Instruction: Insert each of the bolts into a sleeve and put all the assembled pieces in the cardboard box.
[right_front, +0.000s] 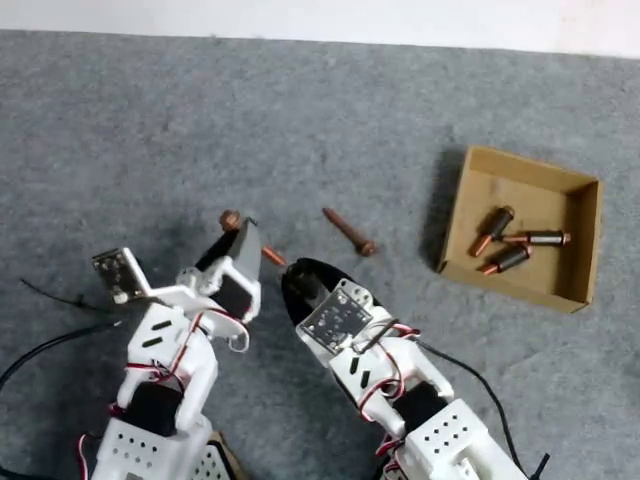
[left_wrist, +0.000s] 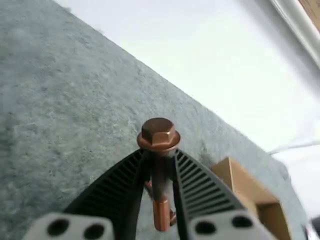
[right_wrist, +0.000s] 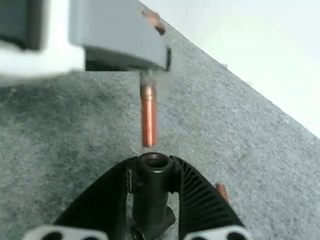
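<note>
My left gripper (left_wrist: 159, 165) is shut on a copper bolt (left_wrist: 158, 135), hex head above the fingers and shank running down between them. In the high view this bolt (right_front: 250, 238) lies slanted, its tip pointing at my right gripper (right_front: 297, 278). My right gripper (right_wrist: 152, 172) is shut on a dark sleeve (right_wrist: 151, 192) with its open end up. The bolt's tip (right_wrist: 148, 120) hangs just off the sleeve's mouth, roughly in line with it. A second bolt (right_front: 349, 231) lies loose on the carpet. The cardboard box (right_front: 575, 245) stands at the right.
Three assembled pieces (right_front: 512, 240) lie inside the box. The grey carpet (right_front: 200, 120) covers the table, with a white wall strip along the far edge. Cables trail from both arms near the front edge.
</note>
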